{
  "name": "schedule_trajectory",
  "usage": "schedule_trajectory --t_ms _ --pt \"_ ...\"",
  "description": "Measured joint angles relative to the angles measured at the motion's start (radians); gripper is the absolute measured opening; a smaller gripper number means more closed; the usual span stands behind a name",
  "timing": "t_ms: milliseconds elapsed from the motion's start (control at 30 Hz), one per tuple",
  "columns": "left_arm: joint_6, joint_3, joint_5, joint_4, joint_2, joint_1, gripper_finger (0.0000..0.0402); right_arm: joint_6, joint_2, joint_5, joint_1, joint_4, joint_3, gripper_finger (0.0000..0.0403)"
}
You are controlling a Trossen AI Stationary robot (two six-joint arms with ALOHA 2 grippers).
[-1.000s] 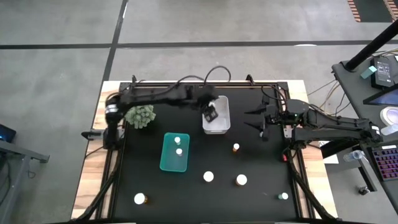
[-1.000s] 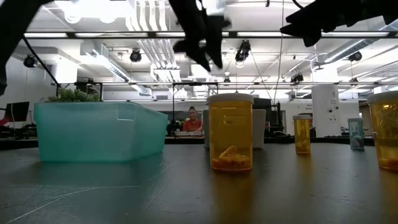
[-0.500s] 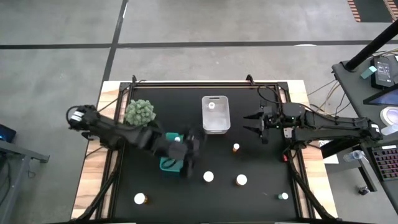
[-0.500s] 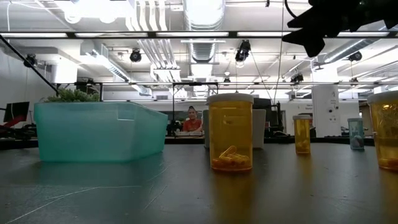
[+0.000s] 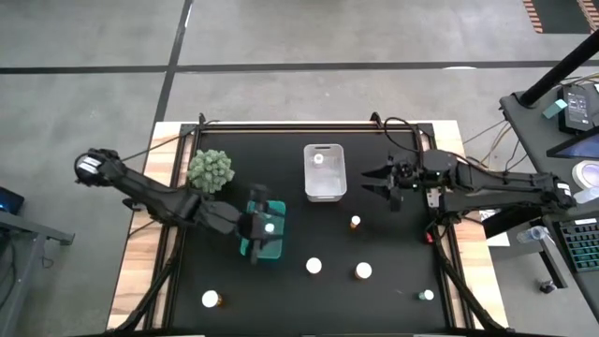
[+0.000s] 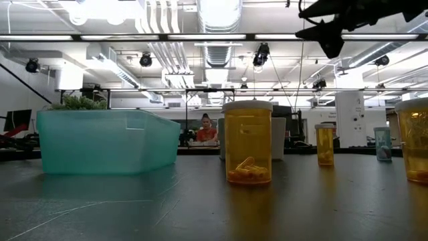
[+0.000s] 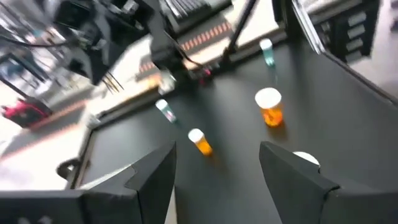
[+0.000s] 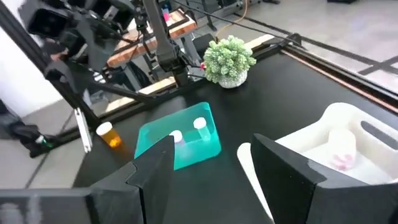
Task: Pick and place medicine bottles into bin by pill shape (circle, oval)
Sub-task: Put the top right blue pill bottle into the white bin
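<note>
My left gripper (image 5: 262, 226) hangs open and empty over the teal bin (image 5: 277, 245), which holds two white-capped bottles (image 8: 199, 124). My right gripper (image 5: 374, 182) is open and empty, above the table just right of the white bin (image 5: 324, 191); it also shows in the low view (image 6: 329, 30). One bottle (image 5: 318, 158) lies in the white bin. Other bottles stand upright on the table: an amber one (image 5: 355, 223), two with broad white caps (image 5: 314, 266) (image 5: 363, 271), one near the front left (image 5: 211, 300) and a small clear one (image 5: 426, 295).
A green bushy plant (image 5: 210, 171) stands at the far left, next to the left arm. In the low view an amber bottle (image 6: 248, 142) stands close to the camera, with the teal bin (image 6: 107, 142) to its left. Bare black tabletop lies between the bins and the near bottles.
My left gripper has swung from above the white bin toward the table's near left and now hangs over the teal bin. A white-capped bottle now shows in the white bin where that gripper was. My right gripper has edged toward the table's left.
</note>
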Motion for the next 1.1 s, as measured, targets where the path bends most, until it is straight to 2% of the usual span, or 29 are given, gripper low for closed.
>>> schedule_trajectory --t_ms 233,400,600,733,900,1100 --pt "0.026 -0.197 0.000 0.212 -0.137 0.013 0.0215 0.119 0.070 -0.030 0.030 -0.063 0.080 0.0203" --pt "0.018 -0.283 -0.001 0.300 -0.209 0.013 0.0215 0.143 0.124 -0.031 0.043 -0.225 0.190 0.0203" --pt "0.018 -0.324 -0.003 0.434 -0.249 0.013 0.0215 0.136 0.196 -0.026 0.043 -0.410 0.325 0.0203" --pt "0.018 -0.348 -0.004 0.544 -0.245 0.014 0.0215 0.077 0.253 0.002 0.043 -0.443 0.381 0.0203" --pt "0.039 -0.351 -0.009 0.564 -0.248 0.014 0.0215 -0.006 0.349 0.063 0.042 -0.456 0.445 0.0198" --pt "0.138 -0.353 -0.110 0.554 -0.278 0.018 0.0215 -0.078 0.491 0.136 0.033 -0.456 0.540 0.0161"
